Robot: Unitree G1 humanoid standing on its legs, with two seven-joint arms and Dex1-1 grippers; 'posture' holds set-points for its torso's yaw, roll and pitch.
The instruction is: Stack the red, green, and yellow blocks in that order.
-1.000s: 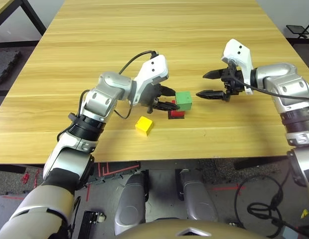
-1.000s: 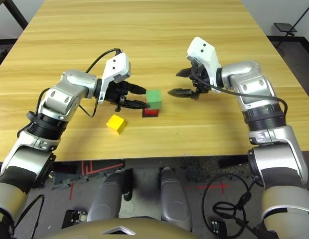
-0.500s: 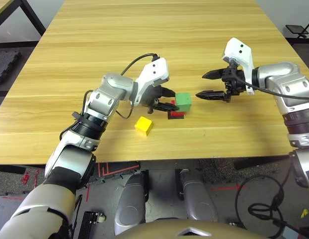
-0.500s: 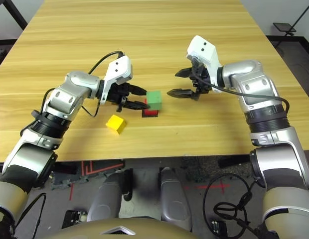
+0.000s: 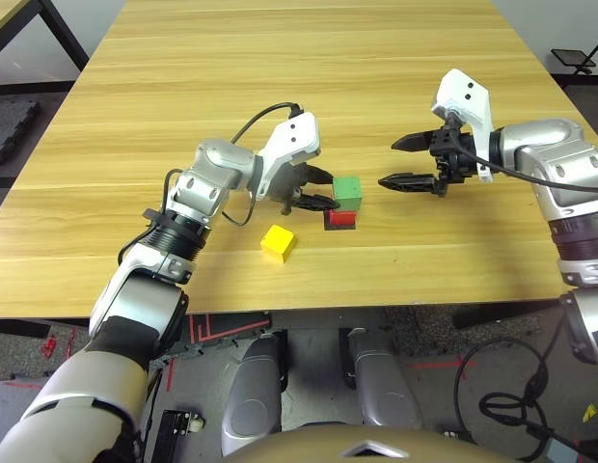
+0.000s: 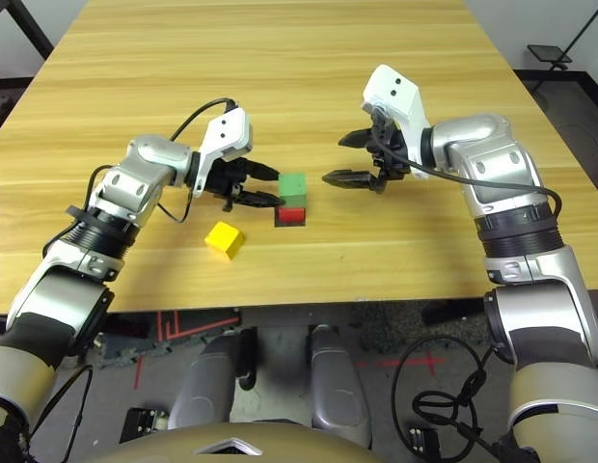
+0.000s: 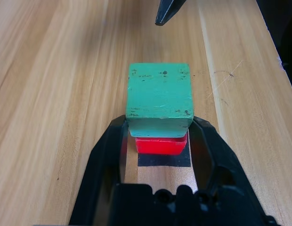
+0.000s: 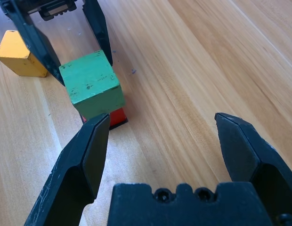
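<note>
The green block (image 5: pixel 347 189) sits squarely on the red block (image 5: pixel 341 218), which rests on a flat black patch (image 7: pixel 162 160). My left gripper (image 5: pixel 323 191) is at their left, its fingers (image 7: pixel 106 155) slightly open, flanking the lower part of the green block (image 7: pixel 158 99) with no visible gaps. Below it the red block (image 7: pixel 161 145) peeks out. The yellow block (image 5: pixel 279 242) lies alone on the table, nearer me and to the left of the stack. My right gripper (image 5: pixel 390 164) hovers wide open and empty to the right of the stack, pointing at it.
The wooden table (image 5: pixel 299 77) stretches far behind the blocks. Its front edge (image 5: pixel 309 307) runs just below the yellow block. A black cable (image 5: pixel 260 116) loops over my left wrist.
My left gripper has stayed slightly open around the green block. The green block has settled straight onto the red one. The right arm has stayed put.
</note>
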